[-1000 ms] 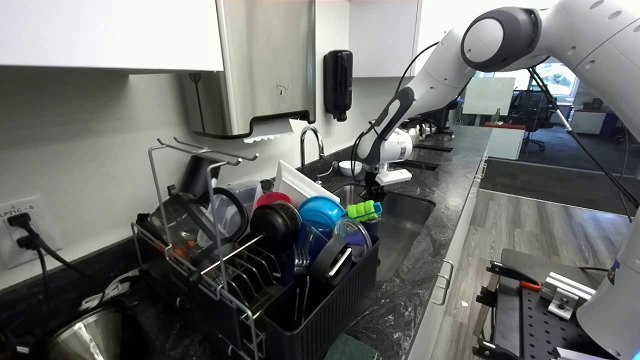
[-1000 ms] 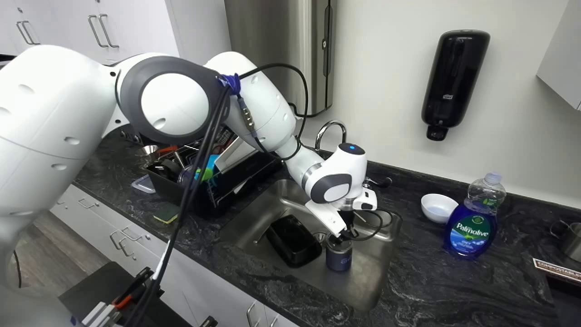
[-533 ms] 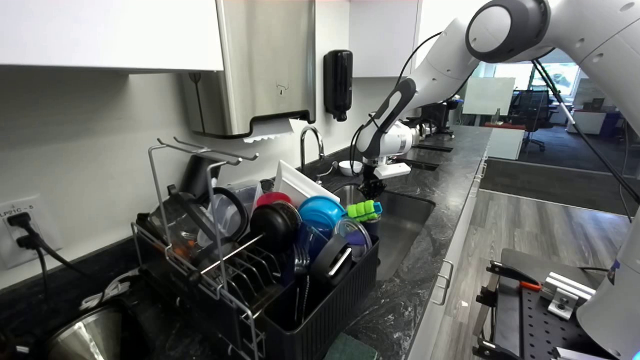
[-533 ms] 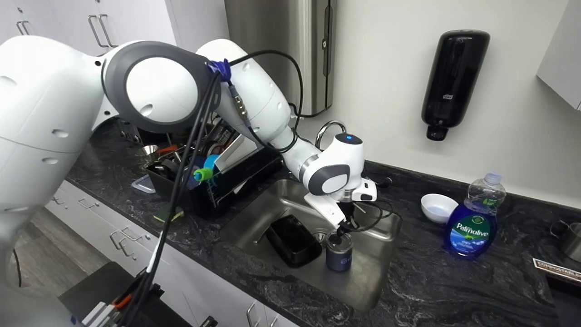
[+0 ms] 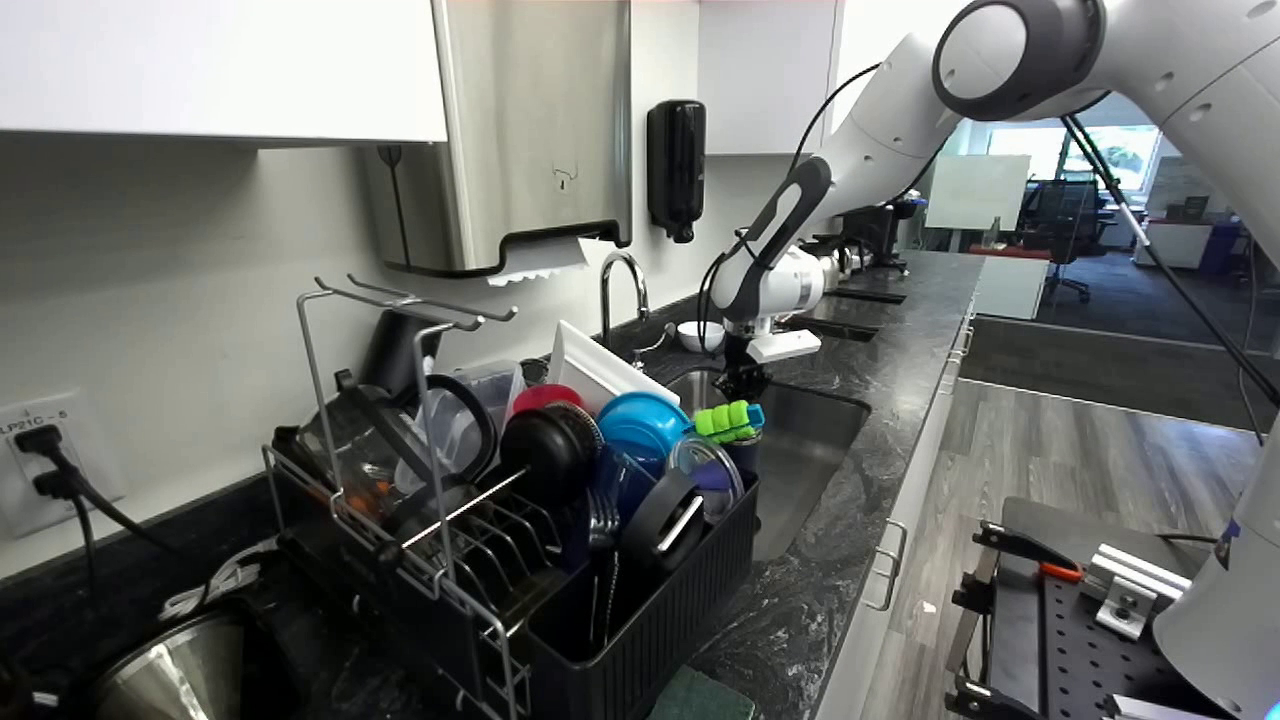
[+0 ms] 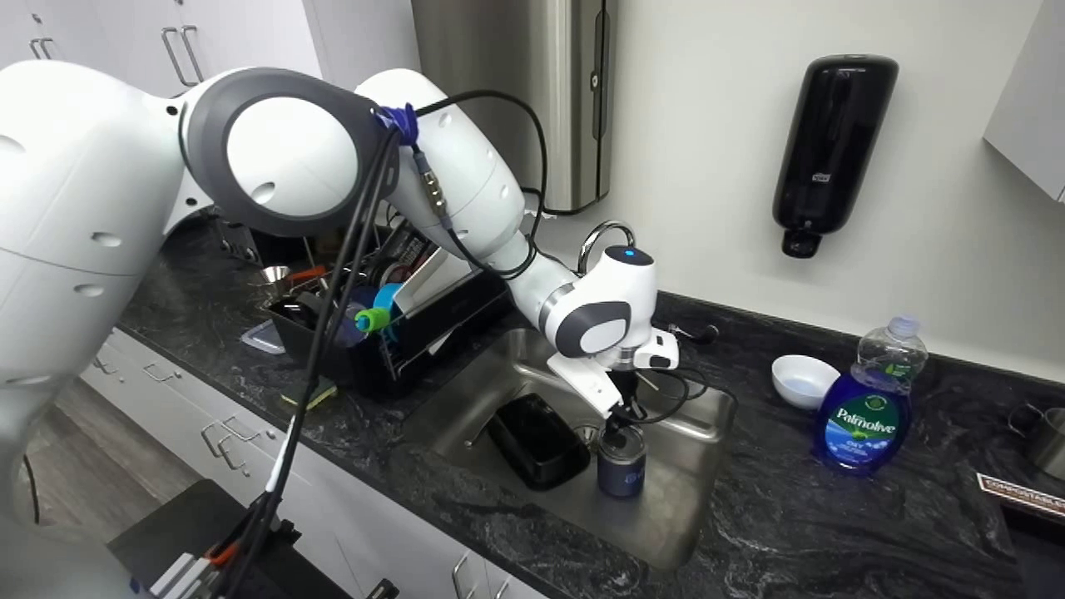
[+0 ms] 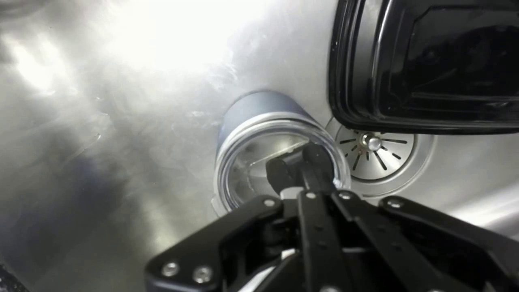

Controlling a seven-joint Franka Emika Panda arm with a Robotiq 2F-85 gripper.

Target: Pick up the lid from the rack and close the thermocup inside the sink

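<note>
- The thermocup (image 6: 617,480) stands upright in the sink (image 6: 666,522), and the clear lid (image 7: 256,163) sits on top of it. I cannot tell if the lid is pushed all the way down.
- The gripper (image 7: 299,169) is pressed together, with nothing seen in its pinch. Its end is right over the lid. It looks like it touches the lid, but I am not sure.
- That end looks a bit off the middle of the lid. If it pushes there, I think one side could go down and the other side could pop up.
- A push off the middle could also tip the thermocup, because nothing seems to hold it.
- The bottom of the sink looks smooth and shiny, so the thermocup might slide toward the black tub (image 7: 438,65) or the drain (image 7: 374,143) close by.
- If the push is too soft, the lid may end up loose. If it is too hard, the gripper could slip off.
- The arm (image 6: 291,155) starts beside the worktop (image 6: 832,539), goes up high, bends, and slopes down to the sink.
- In both exterior views its wrist (image 6: 611,291) is low over the sink, and the gripper points mostly down.
</note>
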